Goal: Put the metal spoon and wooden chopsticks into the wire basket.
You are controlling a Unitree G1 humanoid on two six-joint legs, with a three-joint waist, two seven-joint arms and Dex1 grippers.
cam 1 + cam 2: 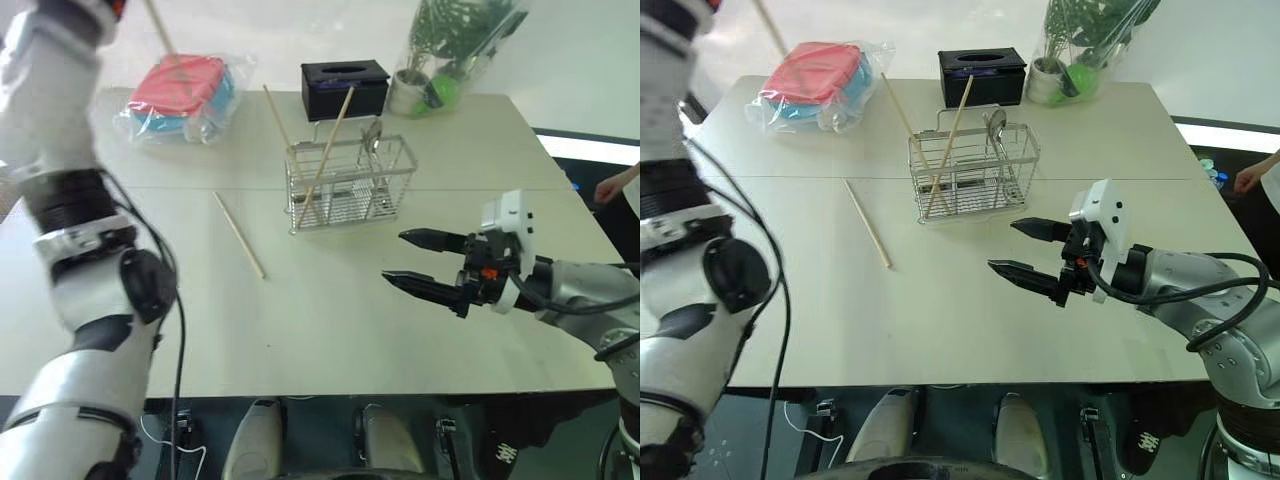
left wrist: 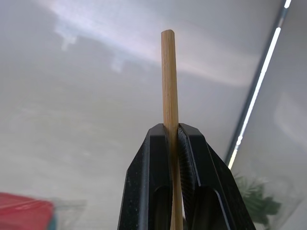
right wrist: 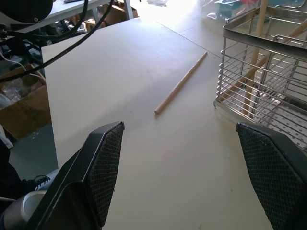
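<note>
While the silver wire-grid basket (image 1: 348, 183) stands on the pale worktop (image 1: 330, 320) just in front of a black tissue box (image 1: 345, 88), it already carries two pale wooden chopsticks (image 1: 333, 148) that lean crosswise out of its left part, their tops well above the rim, and a small shiny metal spoon (image 1: 371, 140) that stands upright toward its right part with the bowl uppermost. Which compartment each sits in cannot be told. A third wooden chopstick (image 1: 240, 235) lies flat on the worktop to the left of the basket, apart from it, running diagonally. The left hand (image 2: 173, 139) is raised high on the left side, its two black fingers (image 2: 144, 182) pressed together on a fourth wooden chopstick (image 2: 169, 81), whose tip stands out beyond the fingertips; in the head views a short length of this stick slants above a clear plastic bag (image 1: 180, 95) holding red and blue containers at the far left of the worktop. The right hand (image 1: 425, 262) hovers over the worktop to the right of the basket and nearer the robot, its fingers spread wide and holding nothing. A bagged green plant (image 1: 450, 50) stands at the far edge beside the tissue box.
</note>
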